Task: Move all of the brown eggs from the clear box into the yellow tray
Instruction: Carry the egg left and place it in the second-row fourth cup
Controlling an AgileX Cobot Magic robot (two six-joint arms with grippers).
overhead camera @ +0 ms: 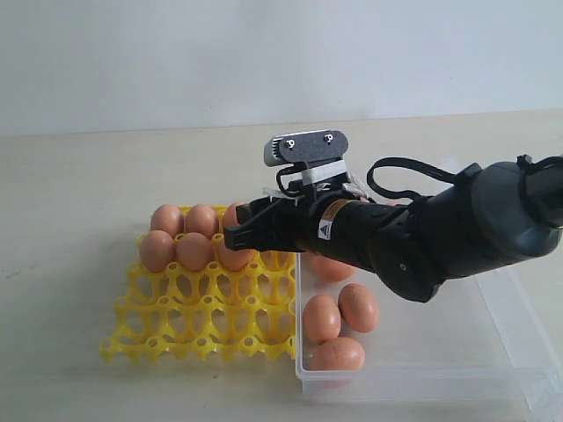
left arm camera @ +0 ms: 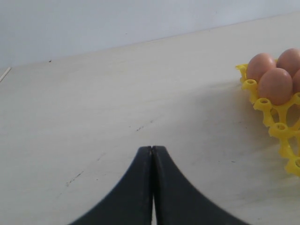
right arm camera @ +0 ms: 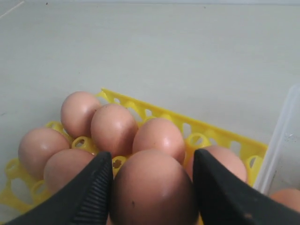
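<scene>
The left gripper (left arm camera: 152, 149), a black pincer, is clenched tip to tip on nothing above the pale wooden table (left arm camera: 93, 117), near one corner of the tray.

The bright yellow square plastic egg tray (overhead camera: 189, 312) lies on the left of the scene. The smooth reddish-brown oval eggs (overhead camera: 194, 251) fill only its two far rows. The exterior view shows six of them there. The right wrist view shows seven: four in the far row and three in the next.

Another egg, above the tray, sits between the two black fingers (right arm camera: 93, 187) of the right gripper (right arm camera: 152, 161). The fingers clasp it on both sides. The tray's two near rows hold no eggs.

The shallow transparent rectangular plastic box (overhead camera: 422, 374) touches the tray's right edge. Four brown eggs show inside it. Three are grouped at its near left corner, and one is half hidden under the arm.
</scene>
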